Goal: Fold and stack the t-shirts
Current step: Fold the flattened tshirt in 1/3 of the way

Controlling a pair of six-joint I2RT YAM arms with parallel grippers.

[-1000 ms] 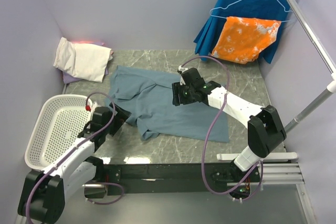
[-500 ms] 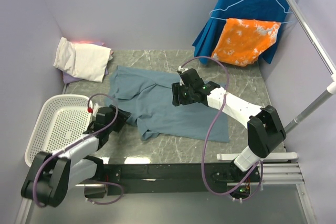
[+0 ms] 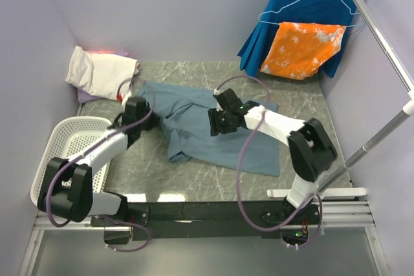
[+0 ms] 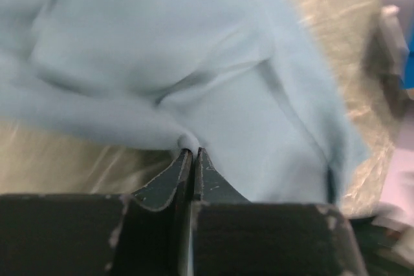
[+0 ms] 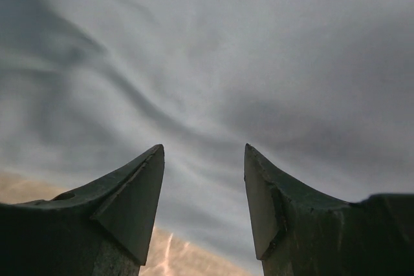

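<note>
- At your far left, a white plastic basket [image 3: 65, 159] with a perforated mesh wall and a rounded rim sits at the table's left edge, overhanging it.
- Behind it, in the far left corner, you see the cream-white t-shirt [image 3: 103, 72] folded into a soft, thick bundle. It lies on top of a lavender t-shirt [image 3: 86, 97], of which only a thin edge shows.
- Your left gripper [image 4: 192, 153] has its dark, scuffed fingers pressed together, clamped on a small bunched fold at the left edge of the blue-grey t-shirt [image 3: 213, 140]. In the overhead view this gripper [image 3: 143, 121] is just right of the basket.
- The blue-grey t-shirt lies mid-table on the grey veined marble table [image 3: 213, 185], spread but rumpled. Its cotton is matte and soft, with long shallow creases, and its left part is drawn into ridges.
- Your right gripper [image 3: 217, 124] is over the shirt's middle. In the wrist view its two wedge-shaped fingers stand apart [image 5: 204, 153], holding nothing, with wrinkled cloth [image 5: 226, 50] close beneath them.
- At the far right corner, a royal-blue pleated garment [image 3: 304, 4] hangs on a hanger. An orange-and-white blotched cloth [image 3: 301, 46] is draped in front of it, beside a slanted metal rail [image 3: 381, 37].
</note>
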